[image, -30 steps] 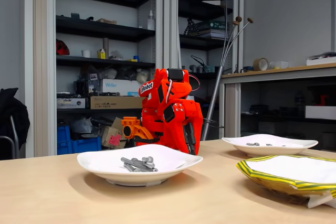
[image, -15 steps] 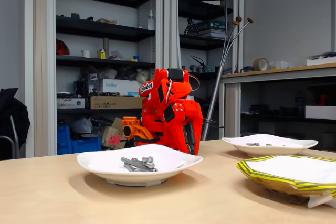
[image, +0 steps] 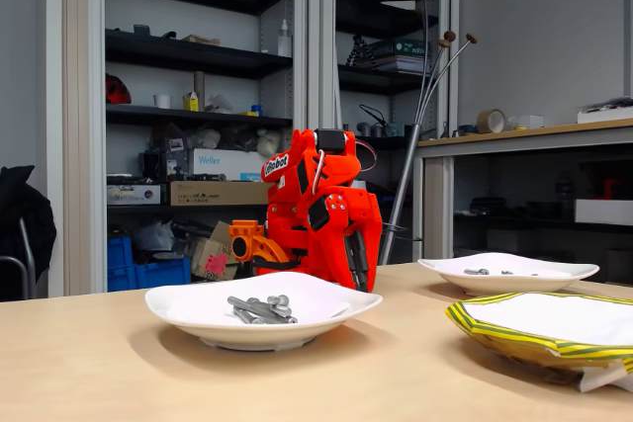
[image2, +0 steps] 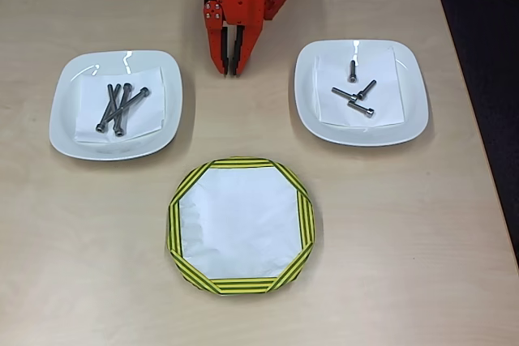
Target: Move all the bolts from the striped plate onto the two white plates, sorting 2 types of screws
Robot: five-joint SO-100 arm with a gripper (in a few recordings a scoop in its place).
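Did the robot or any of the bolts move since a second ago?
No, nothing visibly changed. The orange arm stays folded at the back of the table with its end effector pointing down at the tabletop, holding nothing. The long bolts lie on one white plate, the short bolts on the other, and the striped plate has none.

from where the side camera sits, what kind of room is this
Probably a workshop or lab. Behind the wooden table stand open dark shelves crammed with boxes, tools and gear, with blue crates at the bottom. A side bench carries a roll of tape.
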